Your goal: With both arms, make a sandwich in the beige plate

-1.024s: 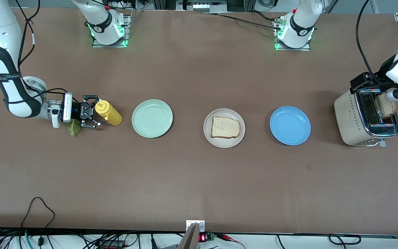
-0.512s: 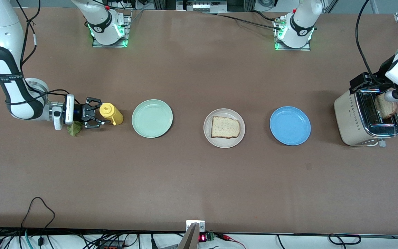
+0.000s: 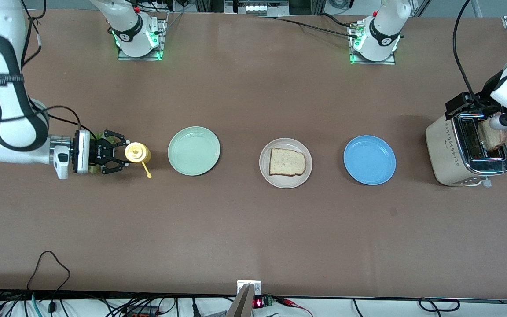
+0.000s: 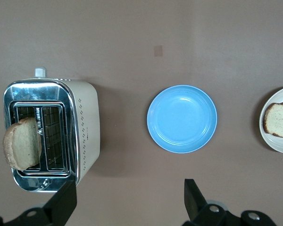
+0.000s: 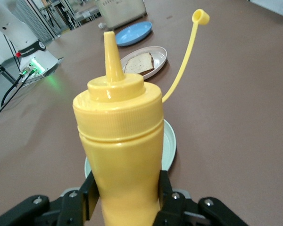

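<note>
One bread slice point(image 3: 286, 162) lies on the beige plate point(image 3: 285, 184) at the table's middle. A second slice point(image 3: 492, 137) stands in the toaster's slot, also in the left wrist view point(image 4: 22, 143). My right gripper point(image 3: 125, 154) is shut on a yellow squeeze bottle point(image 3: 137, 152), held upright near the right arm's end; its fingers point(image 5: 166, 188) press on the bottle's sides point(image 5: 120, 141). A green lettuce leaf point(image 3: 102, 134) shows partly under that gripper. My left gripper point(image 4: 129, 190) is open and empty, up over the toaster point(image 3: 445, 149).
A mint-green plate point(image 3: 194, 151) lies between the bottle and the beige plate. A blue plate point(image 3: 369, 160) lies between the beige plate and the toaster. The bottle's tethered cap point(image 3: 149, 176) hangs open.
My right gripper has lifted the yellow bottle and moved over the lettuce leaf. The cap has swung out. The left arm has not moved.
</note>
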Motion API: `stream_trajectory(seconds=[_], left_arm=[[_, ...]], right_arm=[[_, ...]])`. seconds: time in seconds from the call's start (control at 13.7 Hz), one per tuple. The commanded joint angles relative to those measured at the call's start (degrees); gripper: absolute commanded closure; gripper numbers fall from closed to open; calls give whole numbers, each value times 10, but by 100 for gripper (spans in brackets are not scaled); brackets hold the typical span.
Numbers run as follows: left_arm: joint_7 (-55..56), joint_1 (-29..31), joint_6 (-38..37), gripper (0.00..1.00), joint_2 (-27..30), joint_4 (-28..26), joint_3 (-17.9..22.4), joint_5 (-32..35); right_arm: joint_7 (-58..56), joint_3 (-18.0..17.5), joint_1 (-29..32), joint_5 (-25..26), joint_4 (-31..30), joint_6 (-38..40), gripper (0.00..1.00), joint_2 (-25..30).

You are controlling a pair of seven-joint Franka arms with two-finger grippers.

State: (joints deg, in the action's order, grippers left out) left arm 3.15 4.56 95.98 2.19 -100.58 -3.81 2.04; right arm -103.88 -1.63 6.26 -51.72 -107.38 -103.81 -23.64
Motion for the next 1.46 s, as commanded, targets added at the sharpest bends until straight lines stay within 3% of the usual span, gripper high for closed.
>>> stream_trajectory(seconds=[0.0, 0.29, 0.44, 0.59, 0.88, 1.17, 1.39], left_arm=[[-9, 3, 7, 0, 14, -5, -1, -12], [-6, -3, 8, 0, 11, -3, -1, -12], [-7, -7, 7, 0, 5, 2, -2, -11], [-8, -7, 3, 0, -29, 44, -4, -12], [-10, -7, 1, 0, -35, 67, -3, -15], [-10, -7, 0, 0, -32, 68, -11, -16], [-10, -5, -1, 0, -29, 71, -18, -15]], right_arm=[[145, 5, -54, 55, 3, -17, 100, 64], [372, 4, -173, 166, 25, -78, 100, 106], [525, 3, -248, 285, 73, -82, 100, 105], [676, 2, -327, 383, 96, -82, 100, 100], [809, 2, -436, 489, 133, -82, 100, 58], [873, 2, -512, 575, 175, -82, 100, -10], [875, 2, -523, 594, 184, -82, 100, -33]])
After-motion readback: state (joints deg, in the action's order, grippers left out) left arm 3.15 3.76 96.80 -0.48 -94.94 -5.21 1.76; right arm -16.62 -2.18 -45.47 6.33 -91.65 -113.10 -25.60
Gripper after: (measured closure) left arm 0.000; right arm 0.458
